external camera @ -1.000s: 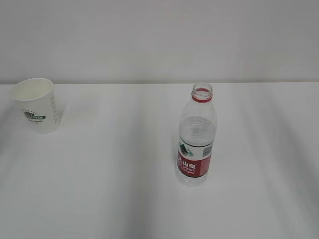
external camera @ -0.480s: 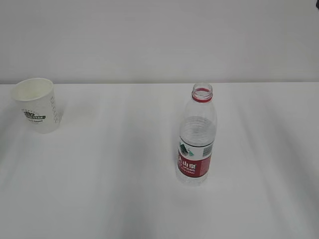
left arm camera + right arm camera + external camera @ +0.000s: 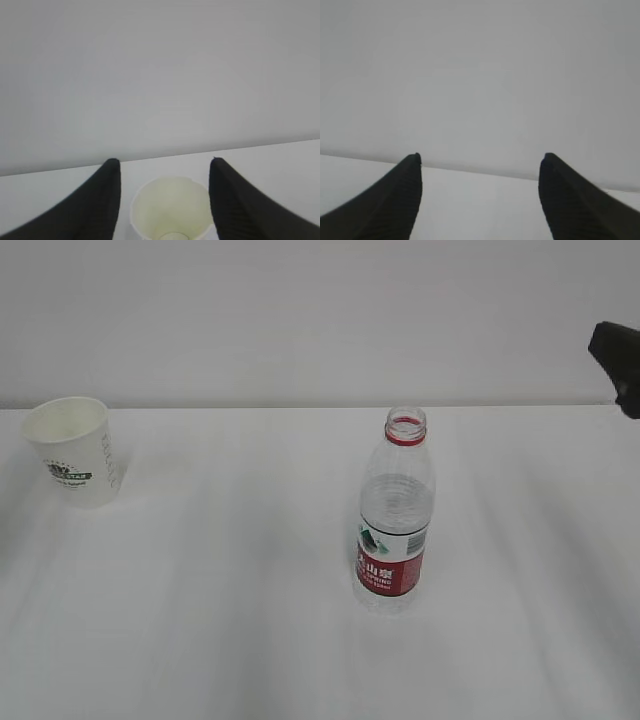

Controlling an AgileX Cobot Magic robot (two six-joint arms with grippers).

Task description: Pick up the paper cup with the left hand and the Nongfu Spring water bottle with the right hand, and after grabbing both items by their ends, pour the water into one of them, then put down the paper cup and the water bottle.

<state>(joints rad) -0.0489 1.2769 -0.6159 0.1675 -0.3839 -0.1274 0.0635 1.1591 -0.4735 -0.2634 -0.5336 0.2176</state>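
The paper cup (image 3: pixel 72 452) stands upright at the far left of the white table (image 3: pixel 220 580), logo facing the camera. The Nongfu Spring water bottle (image 3: pixel 390 570) stands uncapped near the middle, with water (image 3: pixel 396 508) showing above its label. In the left wrist view my left gripper (image 3: pixel 164 161) is open above the paper cup (image 3: pixel 172 207), whose empty mouth lies between the two black fingers, apart from both. My right gripper (image 3: pixel 481 156) is open with only bare table between its fingers. A black part of the right arm (image 3: pixel 618 355) shows at the exterior view's right edge, far from the bottle.
A plain light wall (image 3: pixel 300 320) rises behind the table's back edge. Bare white tabletop lies between the cup and the bottle and in front of both.
A black part of the right arm has come into the exterior view at the upper right edge. The cup and the bottle have not moved.
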